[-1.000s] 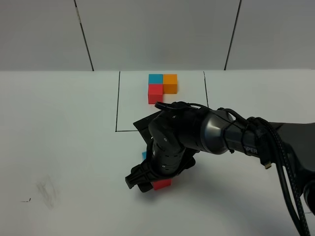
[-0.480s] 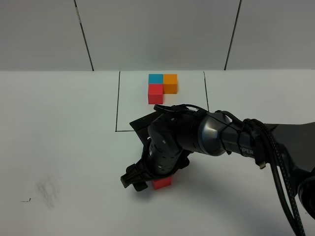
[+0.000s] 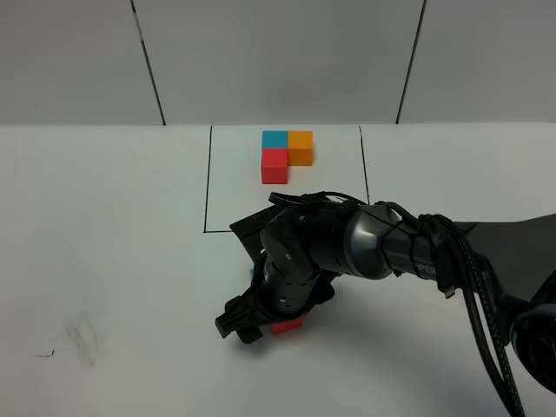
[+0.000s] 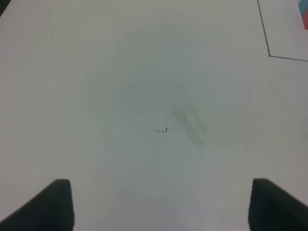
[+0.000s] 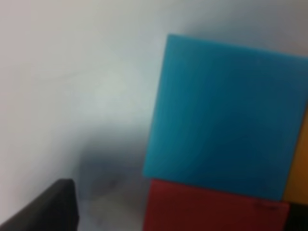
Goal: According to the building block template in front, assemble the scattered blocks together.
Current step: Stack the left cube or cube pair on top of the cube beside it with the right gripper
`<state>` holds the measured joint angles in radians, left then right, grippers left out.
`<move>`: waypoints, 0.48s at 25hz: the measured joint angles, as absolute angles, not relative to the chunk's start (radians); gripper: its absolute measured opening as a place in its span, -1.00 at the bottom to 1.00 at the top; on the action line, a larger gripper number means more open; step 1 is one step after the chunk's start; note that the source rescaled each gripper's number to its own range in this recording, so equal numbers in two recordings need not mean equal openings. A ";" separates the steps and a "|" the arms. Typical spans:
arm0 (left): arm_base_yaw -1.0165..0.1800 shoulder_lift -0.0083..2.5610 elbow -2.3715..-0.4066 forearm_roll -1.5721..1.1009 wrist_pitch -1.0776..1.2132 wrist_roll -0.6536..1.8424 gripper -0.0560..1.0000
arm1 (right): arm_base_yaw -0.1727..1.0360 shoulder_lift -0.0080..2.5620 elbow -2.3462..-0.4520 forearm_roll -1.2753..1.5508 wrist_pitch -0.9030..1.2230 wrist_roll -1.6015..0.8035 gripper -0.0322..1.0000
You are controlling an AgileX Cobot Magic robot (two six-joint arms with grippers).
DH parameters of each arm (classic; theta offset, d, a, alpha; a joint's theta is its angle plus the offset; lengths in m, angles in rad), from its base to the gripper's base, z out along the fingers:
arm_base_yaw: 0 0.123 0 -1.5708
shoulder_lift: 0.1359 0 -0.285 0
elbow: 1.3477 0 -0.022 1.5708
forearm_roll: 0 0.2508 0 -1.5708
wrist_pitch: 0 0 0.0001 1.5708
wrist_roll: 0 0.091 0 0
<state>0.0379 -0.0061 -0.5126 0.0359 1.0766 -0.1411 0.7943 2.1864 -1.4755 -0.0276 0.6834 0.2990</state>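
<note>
A: Where is the pattern to copy?
B: At the far side of the white desk (image 3: 104, 217), inside the black-lined square: a blue cube (image 3: 274, 139) with an orange cube (image 3: 301, 146) touching its side and a red cube (image 3: 274, 165) touching its front, a neat L.

A: And the loose cubes?
B: Nearer the front, mostly under the right arm. From above only the loose red cube (image 3: 287, 327) and a sliver of the loose blue cube (image 3: 253, 274) show. The right wrist view is close and blurred: loose blue cube (image 5: 226, 115) against the red one (image 5: 211, 209), with a strip of the loose orange cube (image 5: 298, 159) at blue's other side.

A: The right hand (image 3: 248, 323)?
B: Low over those cubes. One dark fingertip (image 5: 45, 207) stands clear of them; I cannot tell whether the hand grips anything.

A: The left hand (image 4: 161, 204)?
B: Spread wide over bare desk, holding nothing, near a small dark smudge (image 4: 190, 122).
</note>
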 joint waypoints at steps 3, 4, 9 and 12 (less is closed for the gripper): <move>0.038 -0.006 -0.513 0.036 1.077 -0.141 0.99 | 0.794 2.186 -1.475 -0.028 0.683 0.298 0.19; 0.038 -0.006 -0.513 0.036 1.077 -0.141 0.99 | 0.794 2.186 -1.475 -0.028 0.683 0.298 0.12; 0.038 -0.006 -0.513 0.036 1.077 -0.141 0.99 | 0.791 2.186 -1.475 -0.028 0.683 0.298 -0.38; 0.038 -0.006 -0.513 0.036 1.077 -0.141 0.99 | 0.791 2.186 -1.475 -0.025 0.682 0.297 -0.56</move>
